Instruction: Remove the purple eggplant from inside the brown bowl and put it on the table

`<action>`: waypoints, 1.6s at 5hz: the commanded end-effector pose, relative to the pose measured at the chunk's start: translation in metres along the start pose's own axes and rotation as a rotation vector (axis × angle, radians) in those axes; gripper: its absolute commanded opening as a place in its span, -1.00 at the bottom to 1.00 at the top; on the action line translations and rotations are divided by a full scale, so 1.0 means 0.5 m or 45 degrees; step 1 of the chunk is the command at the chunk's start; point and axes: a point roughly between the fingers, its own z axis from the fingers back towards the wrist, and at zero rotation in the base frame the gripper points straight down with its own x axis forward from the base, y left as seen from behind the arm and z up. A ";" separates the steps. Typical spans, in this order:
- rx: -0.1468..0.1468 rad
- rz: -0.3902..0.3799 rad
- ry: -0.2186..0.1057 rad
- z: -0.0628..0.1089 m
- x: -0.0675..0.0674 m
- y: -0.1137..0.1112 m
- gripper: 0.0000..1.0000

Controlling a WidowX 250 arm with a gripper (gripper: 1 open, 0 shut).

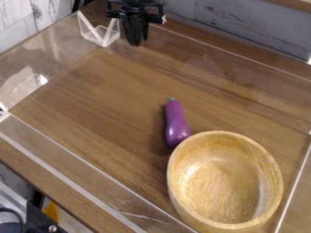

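One purple eggplant [175,124] on table [109,100], well apart from closed fingers [135,36].

No readable text, labels or signs.

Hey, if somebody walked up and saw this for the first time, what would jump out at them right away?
Probably the purple eggplant, lying on the bare wood of the table near the middle, its fat end close to the rim of the brown bowl. That big bowl sits empty at the lower right. Far off at the top edge, the dark gripper points down with its fingers shut on nothing.
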 end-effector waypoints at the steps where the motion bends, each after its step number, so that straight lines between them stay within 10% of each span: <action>1: 0.037 -0.041 -0.052 0.014 0.017 0.020 -1.00; 5: 0.034 0.075 -0.033 -0.030 0.021 0.030 -1.00; 7: 0.057 -0.090 0.009 -0.046 -0.004 0.038 -1.00; 8: 0.060 -0.025 -0.009 -0.062 -0.044 0.030 -1.00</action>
